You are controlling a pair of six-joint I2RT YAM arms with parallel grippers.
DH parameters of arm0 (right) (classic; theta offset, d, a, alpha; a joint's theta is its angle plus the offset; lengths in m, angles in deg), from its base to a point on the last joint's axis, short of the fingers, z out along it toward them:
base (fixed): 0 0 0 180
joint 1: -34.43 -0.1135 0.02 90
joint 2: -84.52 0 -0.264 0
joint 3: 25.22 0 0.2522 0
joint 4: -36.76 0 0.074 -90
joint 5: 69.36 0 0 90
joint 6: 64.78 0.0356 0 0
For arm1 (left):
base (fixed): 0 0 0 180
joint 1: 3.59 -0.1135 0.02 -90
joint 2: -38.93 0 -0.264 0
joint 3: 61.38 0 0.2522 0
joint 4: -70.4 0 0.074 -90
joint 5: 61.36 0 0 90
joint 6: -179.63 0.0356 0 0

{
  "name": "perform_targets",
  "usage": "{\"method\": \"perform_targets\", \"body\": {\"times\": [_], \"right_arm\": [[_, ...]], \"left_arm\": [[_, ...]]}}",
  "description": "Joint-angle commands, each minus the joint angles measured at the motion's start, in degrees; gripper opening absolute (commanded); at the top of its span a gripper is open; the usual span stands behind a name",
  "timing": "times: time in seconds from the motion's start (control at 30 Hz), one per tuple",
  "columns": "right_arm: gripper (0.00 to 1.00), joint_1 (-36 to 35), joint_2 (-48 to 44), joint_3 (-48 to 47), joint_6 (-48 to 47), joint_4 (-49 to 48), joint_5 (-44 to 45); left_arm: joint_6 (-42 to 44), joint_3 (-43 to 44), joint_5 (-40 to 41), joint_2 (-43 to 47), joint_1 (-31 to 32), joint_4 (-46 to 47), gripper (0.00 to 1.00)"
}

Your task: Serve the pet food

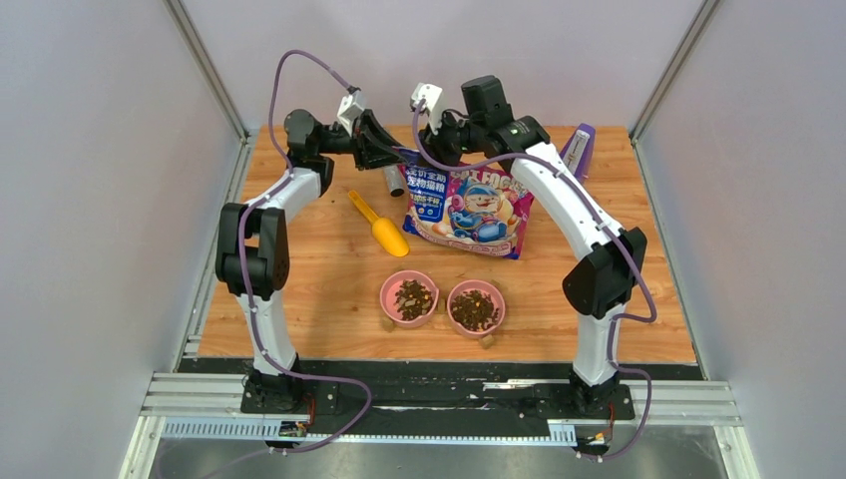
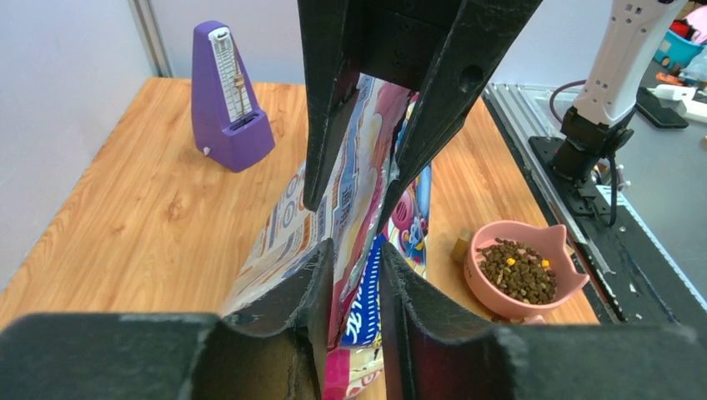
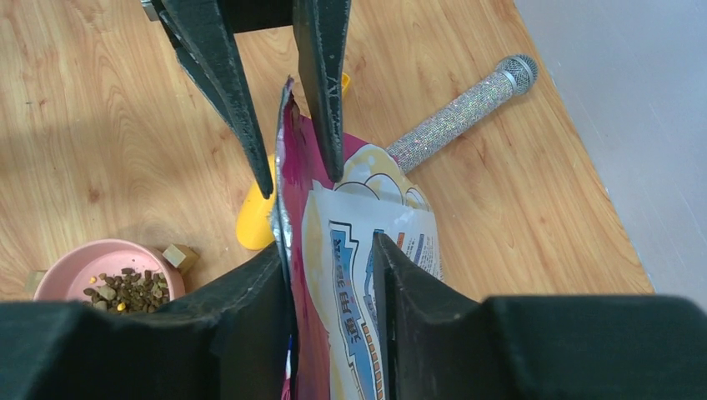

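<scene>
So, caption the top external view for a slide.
Both end effectors at the bag, pet food already in two bowls.

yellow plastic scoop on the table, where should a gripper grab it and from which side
Grip the yellow plastic scoop by its narrow handle, from above, jaws across its width: it lies flat on the wooden table, handle pointing far left.

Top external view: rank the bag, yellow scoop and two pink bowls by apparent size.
1. bag
2. left pink bowl and right pink bowl: look alike, unranked
3. yellow scoop: longer than a bowl, far slimmer
</scene>
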Motion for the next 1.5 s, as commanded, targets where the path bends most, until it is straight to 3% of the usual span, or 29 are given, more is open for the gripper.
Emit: {"method": "perform_targets", "body": {"times": [0.0,0.07,0.13,0.2,0.57,0.93,1.47], "right_arm": [[0.34,-1.0,0.28,-2.83,-1.53,-0.11,1.86],[0.26,-1.39,0.82,-3.53,-2.97,1.32,3.1],[0.15,-1.45,1.23,-4.31,-3.75,2.98,4.23],[0.0,-1.44,1.22,-4.52,-4.58,4.84,5.87],[0.0,1.47,-6.73,3.42,-8.84,11.48,15.17],[0.0,6.21,-15.4,13.18,-9.17,12.25,21.63],[0.0,15.44,-26.36,23.04,-6.95,12.63,22.68]], "left_arm": [[0.0,0.22,0.87,0.15,0.81,2.66,0.29],[-0.07,0.49,0.75,-0.21,0.93,2.71,0.07],[-0.15,0.66,0.65,-0.58,0.94,2.75,0.0],[-0.02,0.51,0.58,-0.59,0.94,3.2,0.0],[2.55,-1.31,2.44,1.16,-2.01,4.36,0.0],[3.23,-1.38,2.63,1.61,-3.88,4.33,0.0],[2.99,-1.01,3.88,1.54,-4.81,4.24,0.0]]}}
